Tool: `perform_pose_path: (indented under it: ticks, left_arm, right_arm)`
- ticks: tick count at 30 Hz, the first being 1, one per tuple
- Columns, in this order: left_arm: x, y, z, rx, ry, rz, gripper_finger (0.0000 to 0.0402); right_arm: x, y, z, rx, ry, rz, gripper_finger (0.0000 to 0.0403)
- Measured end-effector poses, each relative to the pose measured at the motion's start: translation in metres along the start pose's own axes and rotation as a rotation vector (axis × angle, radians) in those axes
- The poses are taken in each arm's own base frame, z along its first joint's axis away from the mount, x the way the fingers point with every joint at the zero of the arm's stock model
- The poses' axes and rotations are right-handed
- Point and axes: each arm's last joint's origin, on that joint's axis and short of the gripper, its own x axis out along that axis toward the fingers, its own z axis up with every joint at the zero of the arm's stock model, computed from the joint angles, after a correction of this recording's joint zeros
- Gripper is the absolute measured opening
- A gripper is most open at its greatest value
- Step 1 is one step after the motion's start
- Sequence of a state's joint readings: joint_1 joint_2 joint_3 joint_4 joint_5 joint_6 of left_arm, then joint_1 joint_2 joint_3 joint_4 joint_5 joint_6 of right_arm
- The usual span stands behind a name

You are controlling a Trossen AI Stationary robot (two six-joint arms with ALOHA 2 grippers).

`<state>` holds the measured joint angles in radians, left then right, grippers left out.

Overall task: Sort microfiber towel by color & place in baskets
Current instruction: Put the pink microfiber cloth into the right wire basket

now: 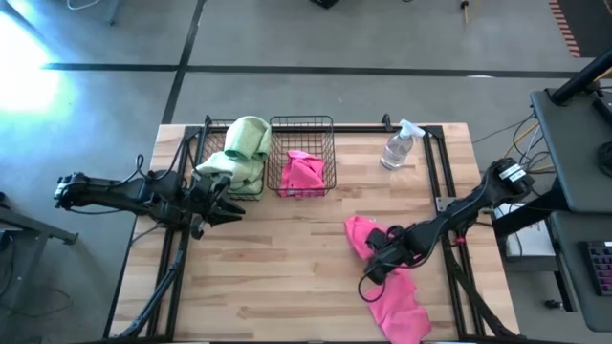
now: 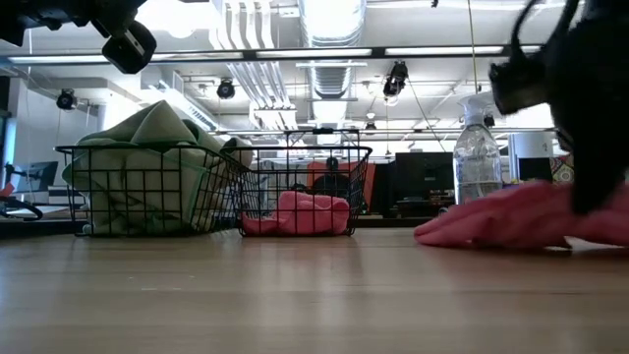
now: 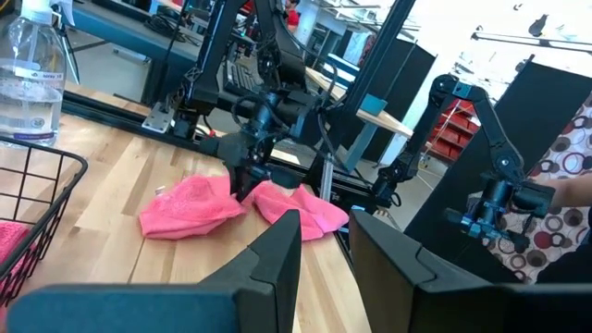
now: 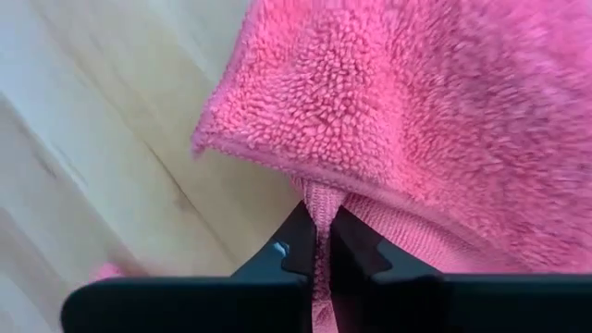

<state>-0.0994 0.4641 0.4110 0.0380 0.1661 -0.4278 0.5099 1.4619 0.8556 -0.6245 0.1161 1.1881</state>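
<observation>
- High view: the right gripper [image 1: 382,250] sits low on the table [image 1: 287,287], down on a pink towel [image 1: 361,232] lying well clear of both baskets. A second pink towel [image 1: 400,304] lies just behind the jaws, toward the table's near edge. The left gripper [image 1: 222,203] hangs just in front of the left basket [image 1: 204,143], which is heaped with green towels [image 1: 241,151]. The right basket [image 1: 302,129] holds one pink towel already, and a clear spray bottle [image 1: 399,148] stands beyond it.
- Low view: the pink cloth lies bunched up on the wood under the dark right arm; both baskets stand far off behind it.
- Left wrist view: the left fingers [image 3: 277,264] stand parted with nothing between them. Past them the right gripper stands on the pink pile. A person's patterned sleeve [image 3: 569,166] shows at the edge.
- Right wrist view: the right fingers [image 4: 298,248] are almost closed, nipping a thin fold of pink pile between their tips.
- Risks, as I judge them: the pinch is only on a narrow ridge near the cloth's edge, so the towel could slip free on the lift. The neighbouring pink towel lies close enough to be dragged along. The carry passes near the bottle, which a trailing corner could tip.
</observation>
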Motion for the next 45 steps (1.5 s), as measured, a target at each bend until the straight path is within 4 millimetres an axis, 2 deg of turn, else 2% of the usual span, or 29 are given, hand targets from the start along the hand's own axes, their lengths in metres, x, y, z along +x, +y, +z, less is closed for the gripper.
perform_pose_path:
  ticks: [7,17,21,26,30,36,41,45]
  left_arm:
    - [0.0,0.0,0.0,0.0,0.0,0.0,0.008]
    - [0.0,-0.002,0.004,0.029,-0.039,-0.018,0.008]
    - [-0.001,-0.002,0.004,0.05,-0.042,-0.018,0.008]
    - [-0.001,-0.002,0.004,0.058,-0.043,-0.019,0.008]
    - [-0.001,-0.002,0.004,0.074,-0.045,-0.019,0.008]
    - [-0.003,-0.003,0.005,0.091,-0.056,-0.023,0.008]
    - [-0.005,-0.004,0.006,0.125,-0.069,-0.027,0.008]
    - [-0.008,-0.005,0.007,0.157,-0.082,-0.031,0.008]
  right_arm:
    - [-0.04,0.01,0.037,-0.033,-0.23,0.022,0.001]
    - [-0.13,0.015,0.107,-0.065,-0.68,-0.095,0.0009]
    - [-0.159,0.012,0.132,-0.082,-0.77,-0.129,0.0009]
    - [-0.179,0.004,0.157,-0.064,-0.824,-0.156,0.0009]
    - [-0.184,-0.007,0.177,-0.039,-0.864,-0.19,0.0009]
    - [-0.176,-0.018,0.204,0.006,-0.905,-0.2,0.0009]
    - [-0.158,-0.021,0.224,-0.007,-0.863,-0.142,0.0012]
    - [-0.141,-0.02,0.235,-0.008,-0.838,-0.139,0.003]
